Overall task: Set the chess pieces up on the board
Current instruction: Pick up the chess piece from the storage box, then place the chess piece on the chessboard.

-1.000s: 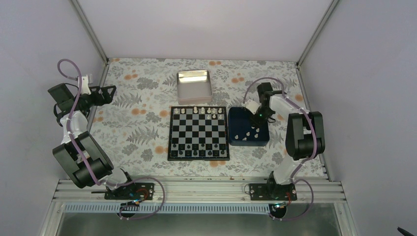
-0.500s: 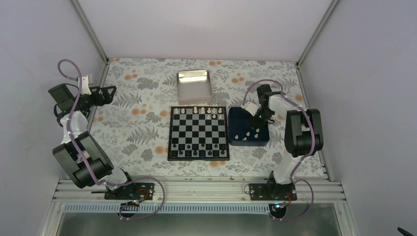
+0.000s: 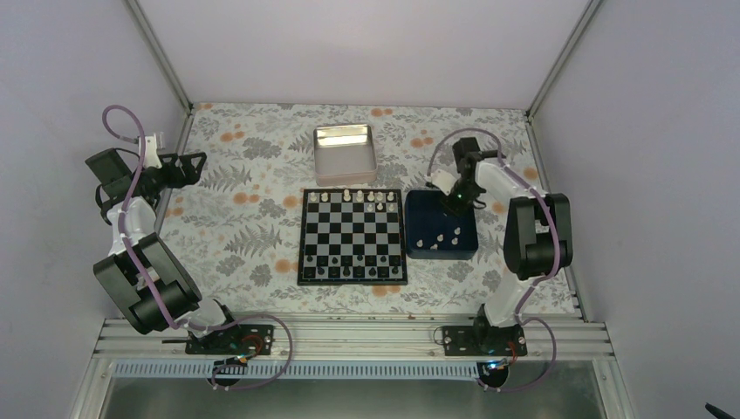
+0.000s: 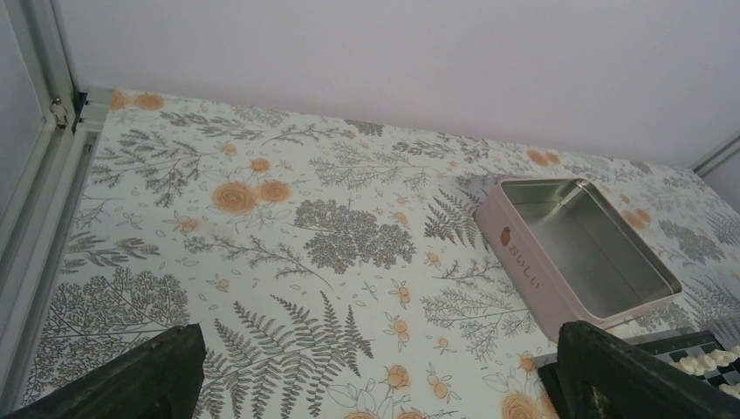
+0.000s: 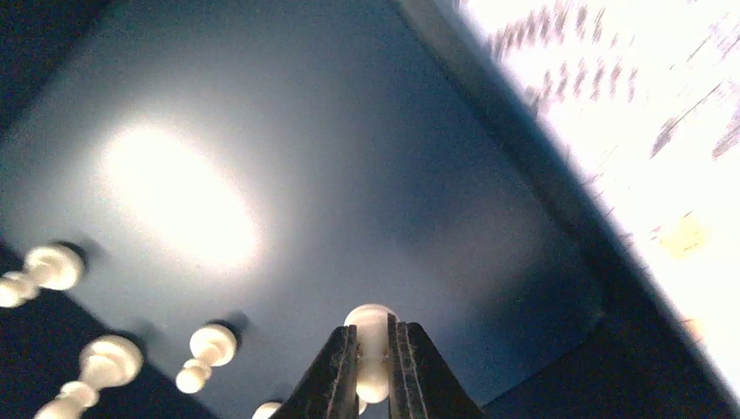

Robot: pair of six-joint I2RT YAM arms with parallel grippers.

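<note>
The chequered board lies mid-table with several white chess pieces on its far row and dark ones along its near row. To its right is a dark blue tray holding more white pieces. My right gripper hangs over the tray's far half. In the right wrist view it is shut on a white chess piece above the tray floor, with other pieces lying to the left. My left gripper is open and empty at the far left.
A shiny metal tin stands empty behind the board. The cloth is floral, with frame rails at the sides and near edge. The board's corner shows by my left gripper's right finger.
My right gripper has shut on a white piece in the blue tray and shifted slightly toward the far side. The left arm has not moved.
</note>
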